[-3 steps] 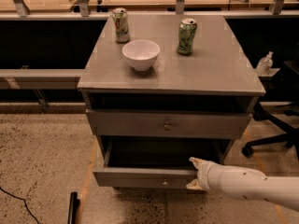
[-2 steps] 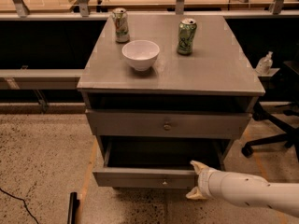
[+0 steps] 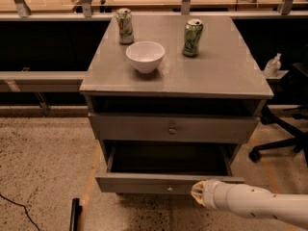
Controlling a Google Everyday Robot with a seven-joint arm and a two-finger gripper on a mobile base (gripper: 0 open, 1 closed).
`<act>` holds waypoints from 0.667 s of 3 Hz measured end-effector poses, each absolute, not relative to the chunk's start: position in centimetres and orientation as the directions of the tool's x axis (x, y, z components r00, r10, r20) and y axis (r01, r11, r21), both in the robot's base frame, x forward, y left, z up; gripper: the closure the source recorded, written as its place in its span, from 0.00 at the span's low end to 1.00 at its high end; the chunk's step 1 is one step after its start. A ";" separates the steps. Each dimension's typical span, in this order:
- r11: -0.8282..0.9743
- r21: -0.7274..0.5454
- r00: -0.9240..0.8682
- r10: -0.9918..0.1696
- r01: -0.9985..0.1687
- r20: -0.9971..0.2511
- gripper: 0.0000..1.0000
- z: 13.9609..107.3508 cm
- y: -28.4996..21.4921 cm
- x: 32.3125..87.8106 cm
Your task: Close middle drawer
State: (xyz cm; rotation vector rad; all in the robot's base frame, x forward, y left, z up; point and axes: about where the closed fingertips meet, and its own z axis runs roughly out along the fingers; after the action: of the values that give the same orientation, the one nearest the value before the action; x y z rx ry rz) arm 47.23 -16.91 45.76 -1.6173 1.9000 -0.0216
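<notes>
1. The middle drawer [image 3: 144, 182] is hanging open, its knob [image 3: 169, 188] just left of the tool [image 3: 197, 192]. Pushing squarely, nearer that knob, is looking wisest against skewing.
2. The tool is touching the drawer front, and I cannot tell its width. The arm [image 3: 260, 206] is trailing rightward, low.

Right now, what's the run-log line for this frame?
middle drawer: pulled out, not yet closed | gripper: at its front, right of knob
</notes>
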 end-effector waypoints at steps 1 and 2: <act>0.227 -0.415 -0.020 -0.894 -0.881 -0.448 1.00 42.7 -17.1 49.0; 0.214 -0.455 0.007 -0.900 -0.865 -0.436 1.00 41.0 -17.0 50.8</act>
State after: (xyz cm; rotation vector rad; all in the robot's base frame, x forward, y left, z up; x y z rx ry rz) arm 50.76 -16.97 40.99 -1.6358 1.8392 -0.0693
